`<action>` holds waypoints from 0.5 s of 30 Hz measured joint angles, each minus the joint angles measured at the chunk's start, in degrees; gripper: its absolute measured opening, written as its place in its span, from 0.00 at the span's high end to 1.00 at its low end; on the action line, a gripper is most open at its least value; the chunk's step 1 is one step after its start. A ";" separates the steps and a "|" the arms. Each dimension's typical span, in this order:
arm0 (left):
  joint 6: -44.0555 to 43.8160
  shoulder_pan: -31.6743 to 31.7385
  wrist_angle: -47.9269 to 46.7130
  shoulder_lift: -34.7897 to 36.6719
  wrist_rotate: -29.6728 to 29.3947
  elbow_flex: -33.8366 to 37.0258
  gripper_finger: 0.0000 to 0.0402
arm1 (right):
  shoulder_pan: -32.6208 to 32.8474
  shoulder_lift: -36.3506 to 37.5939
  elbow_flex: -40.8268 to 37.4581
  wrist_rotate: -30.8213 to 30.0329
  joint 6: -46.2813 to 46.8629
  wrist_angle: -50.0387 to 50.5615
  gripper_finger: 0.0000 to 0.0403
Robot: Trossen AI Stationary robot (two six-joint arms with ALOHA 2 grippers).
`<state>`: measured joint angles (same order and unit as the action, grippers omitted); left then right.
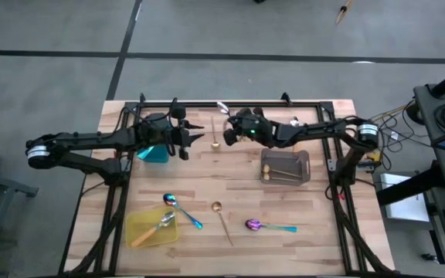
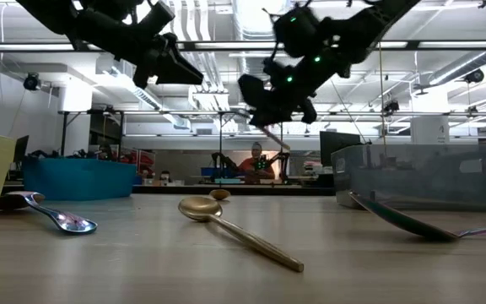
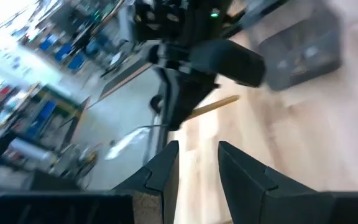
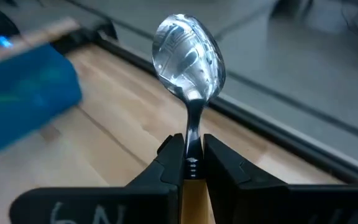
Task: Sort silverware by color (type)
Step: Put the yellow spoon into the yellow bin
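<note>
Two grippers hang over the table's far edge: the right gripper [image 4: 191, 163] pinches a silver spoon [image 4: 189, 57] by its neck, bowl outward, while the left gripper [image 3: 197, 165] faces it, fingers apart and empty.

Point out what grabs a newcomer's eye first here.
The right gripper holds a silver spoon aloft by its neck above the table's far edge, bowl outward. The left gripper hangs beside it, over the teal tray. A gold spoon lies nearer the table's front.
</note>
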<state>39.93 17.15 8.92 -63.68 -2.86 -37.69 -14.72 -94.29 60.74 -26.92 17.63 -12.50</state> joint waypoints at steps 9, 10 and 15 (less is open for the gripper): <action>-2.11 1.20 1.51 0.00 16.82 0.00 0.77 | 0.22 8.28 -13.73 17.81 -3.62 -28.01 0.92; -2.57 1.36 2.01 0.00 18.30 0.00 0.77 | 0.23 8.77 -15.08 20.69 -3.95 -31.61 0.92; -5.28 1.88 4.92 0.00 21.45 0.00 0.77 | 0.77 8.86 -18.52 30.62 -4.96 -46.36 0.92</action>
<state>34.65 19.03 13.84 -63.68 18.59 -37.69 -13.95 -85.44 42.22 3.70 12.67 -58.85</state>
